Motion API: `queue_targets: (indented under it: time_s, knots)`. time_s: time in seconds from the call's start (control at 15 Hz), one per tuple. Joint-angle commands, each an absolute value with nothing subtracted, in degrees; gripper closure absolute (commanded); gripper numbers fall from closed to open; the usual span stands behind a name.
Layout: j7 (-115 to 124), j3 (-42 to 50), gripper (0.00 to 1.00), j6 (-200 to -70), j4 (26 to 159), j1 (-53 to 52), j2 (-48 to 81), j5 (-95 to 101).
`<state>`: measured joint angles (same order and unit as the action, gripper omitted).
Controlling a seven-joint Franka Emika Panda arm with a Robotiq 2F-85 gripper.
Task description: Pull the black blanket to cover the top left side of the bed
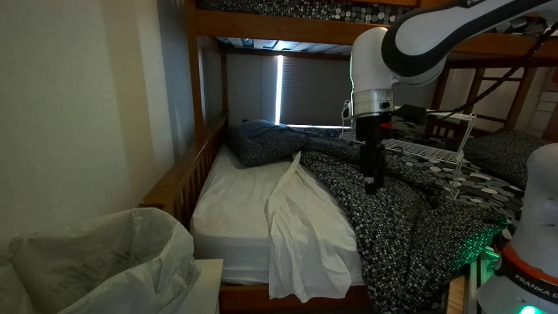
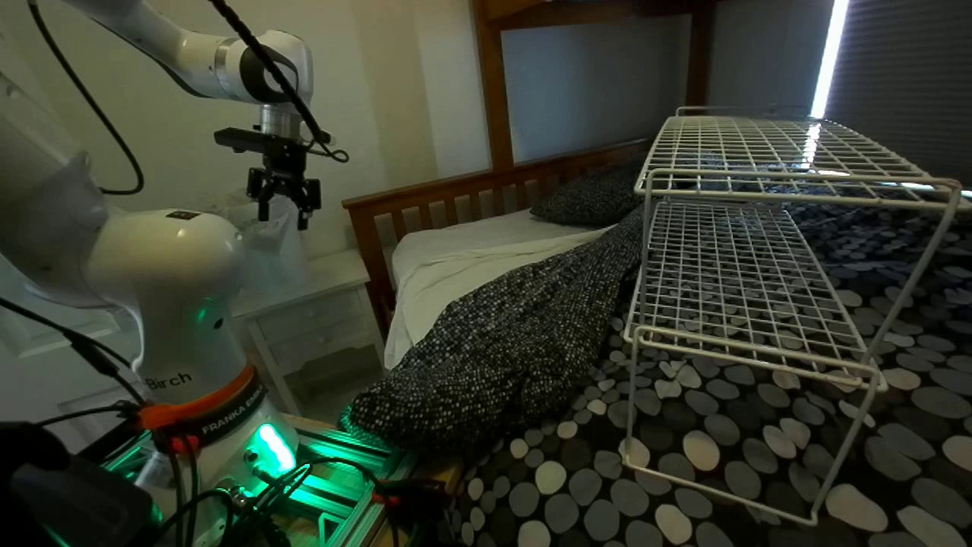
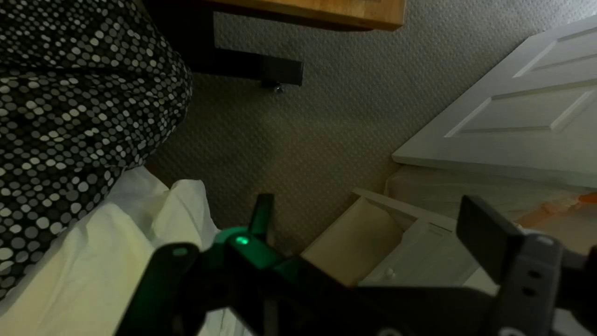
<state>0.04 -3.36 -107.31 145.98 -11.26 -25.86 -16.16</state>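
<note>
With your end effector (image 2: pixel 283 219) empty, jaws apart, treat the black blanket (image 1: pixel 388 226), bunched at lower right in an exterior view, as soft, limp and probably heavy to drag, best pinched by a fold along its edge beside the white sheet (image 1: pixel 305 235)

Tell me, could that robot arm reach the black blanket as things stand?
Probably yes: the end effector hangs open and empty, and nothing visible blocks its way to the black blanket.
</note>
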Motion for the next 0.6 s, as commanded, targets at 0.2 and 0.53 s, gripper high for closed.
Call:
queue_targets:
  time_s: [0.2,0.53]
  knots:
    - [1.1,-3.6,0.0,-105.7,149.6,-8.6,-29.4,-16.1]
    - [2.6,-1.0,0.0,-101.6,160.7,-2.6,-38.6,-13.4]
